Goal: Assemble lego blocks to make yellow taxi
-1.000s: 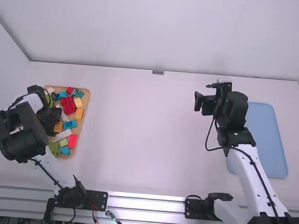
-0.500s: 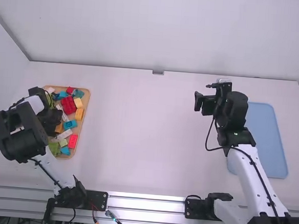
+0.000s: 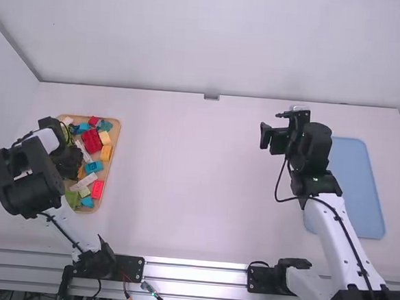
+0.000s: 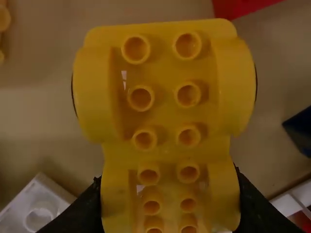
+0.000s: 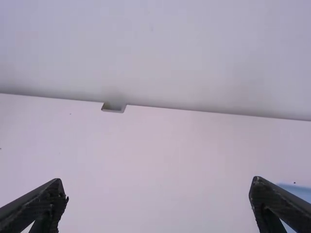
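Left end effector (image 3: 67, 161) is over the same spot as a second ago; the right one hasn't moved. Tray (image 3: 117, 137) is where it was.

I have the left unit over the left part of the tray, near the worktop's left edge. From its wrist view, the left end effector (image 4: 167, 189) is closed onto the yellow base (image 4: 165, 116), one finger against each side, so part-open by the width of the piece. Base shows studs up, with rounded wheel arches along both sides. It's at the tray. Can't tell if it's off the tray floor.

Around it in that view: white block (image 4: 36, 211), dark blue block (image 4: 300, 128), red block (image 4: 238, 6), all apart from the base.

Rest of the tray, high view: big red brick (image 3: 91, 140) toward the far edge, orange block (image 3: 106, 153) by the right edge, teal block (image 3: 94, 166) just beside it, green block (image 3: 72, 199) near the close edge.

Right end effector (image 3: 271, 129) is up over the right half of the worktop, left of the blue board (image 3: 359, 185). Fingers spread wide, gripping nothing. Board lies near the worktop's right edge; right arm (image 3: 335, 231) overlaps its left edge from above.
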